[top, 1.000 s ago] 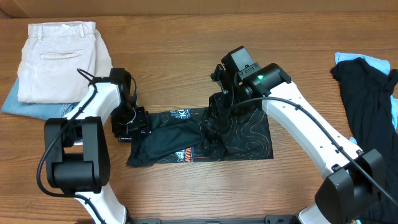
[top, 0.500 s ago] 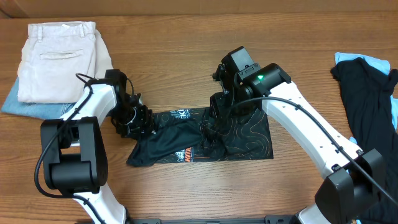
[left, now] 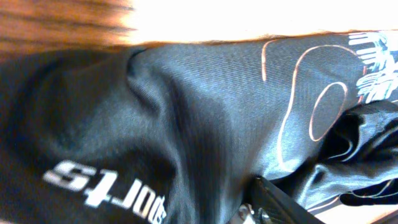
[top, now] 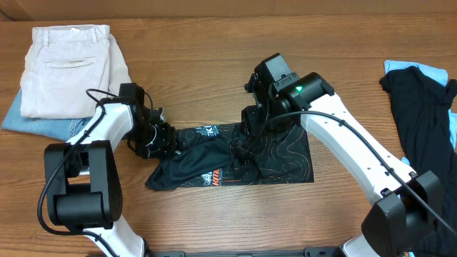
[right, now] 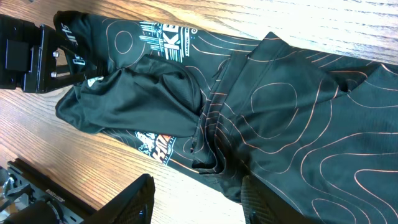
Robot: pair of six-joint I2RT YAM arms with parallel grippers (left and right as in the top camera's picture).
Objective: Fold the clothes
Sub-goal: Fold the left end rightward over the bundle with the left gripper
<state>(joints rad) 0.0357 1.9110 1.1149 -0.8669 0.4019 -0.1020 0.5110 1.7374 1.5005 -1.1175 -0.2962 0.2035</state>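
shirt (top: 285,153): bunched lengthwise on table (top: 214,71) | left gripper (top: 163,140): at its left end, grip state unclear | right gripper (top: 243,146): mid-shirt, fingers apart

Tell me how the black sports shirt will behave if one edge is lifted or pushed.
The black sports shirt is probably floppy: it lies in soft bunched folds, so a lifted edge would likely drape and sag. Its fine, shiny knit in the left wrist view suggests it is light and slippery. Pushed, it would probably crumple rather than slide whole.
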